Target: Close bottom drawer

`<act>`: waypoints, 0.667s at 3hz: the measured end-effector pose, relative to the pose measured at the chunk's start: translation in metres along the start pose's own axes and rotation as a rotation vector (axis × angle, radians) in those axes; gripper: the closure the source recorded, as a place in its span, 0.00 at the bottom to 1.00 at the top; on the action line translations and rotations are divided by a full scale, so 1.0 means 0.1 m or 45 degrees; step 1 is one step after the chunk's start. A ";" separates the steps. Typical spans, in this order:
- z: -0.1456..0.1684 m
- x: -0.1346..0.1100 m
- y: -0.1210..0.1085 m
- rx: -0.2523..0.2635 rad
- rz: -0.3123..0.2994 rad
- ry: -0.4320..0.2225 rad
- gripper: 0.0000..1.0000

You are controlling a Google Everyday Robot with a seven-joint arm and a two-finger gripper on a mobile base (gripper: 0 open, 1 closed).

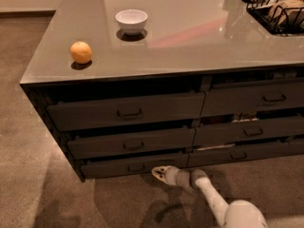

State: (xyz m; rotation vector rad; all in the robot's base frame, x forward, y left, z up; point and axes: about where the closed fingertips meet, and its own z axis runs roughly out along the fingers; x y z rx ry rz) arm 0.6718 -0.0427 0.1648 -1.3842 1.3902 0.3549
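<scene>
The bottom drawer (130,166) is the lowest dark grey-brown drawer on the left of the cabinet, with a slim front and a small central bar handle. Its front sits nearly flush with the cabinet, with a thin dark gap above it. My gripper (157,173) is low over the floor, its tip against or just in front of the drawer's front, to the right of the handle. The white arm reaches in from the lower right.
An orange (81,52) and a white bowl (131,21) sit on the grey countertop (190,37). A black wire basket (278,11) stands at the back right. Other drawers (128,110) above and to the right stand slightly ajar. Brown floor (33,175) surrounds the cabinet.
</scene>
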 end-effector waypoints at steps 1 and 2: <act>-0.61 0.18 0.34 -0.020 0.059 0.004 1.00; -0.98 0.26 0.48 -0.021 0.129 -0.022 1.00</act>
